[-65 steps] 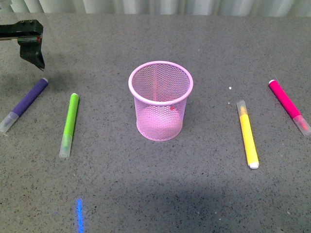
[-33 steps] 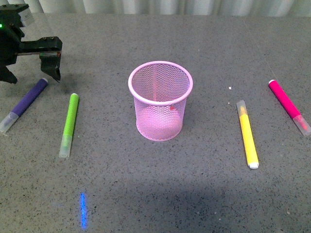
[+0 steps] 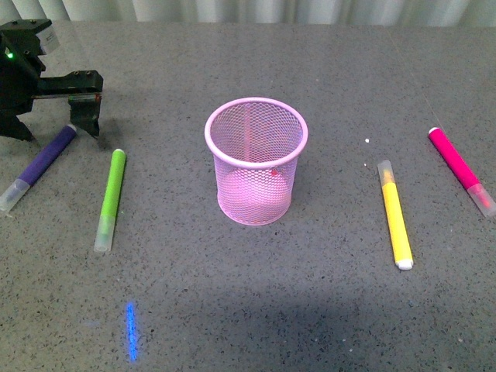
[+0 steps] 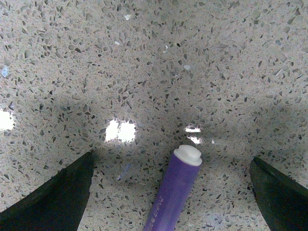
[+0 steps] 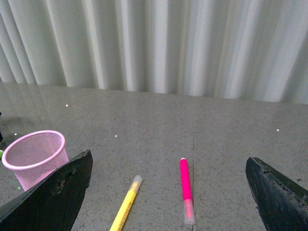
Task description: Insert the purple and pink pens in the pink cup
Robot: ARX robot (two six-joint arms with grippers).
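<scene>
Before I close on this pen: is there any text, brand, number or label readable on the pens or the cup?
purple pen: faint print runs along the barrel in the left wrist view, too blurred to read.
pink pen, yellow marker, green marker, pink cup: no lettering or label visible.
Nothing readable anywhere.

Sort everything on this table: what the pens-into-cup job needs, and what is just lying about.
Belongs to the job:
purple pen, lying flat at far left
pink pen, lying flat at far right
pink cup, upright in the middle

Just lying about:
lime-green marker, left of the cup
yellow marker, right of the cup
</scene>
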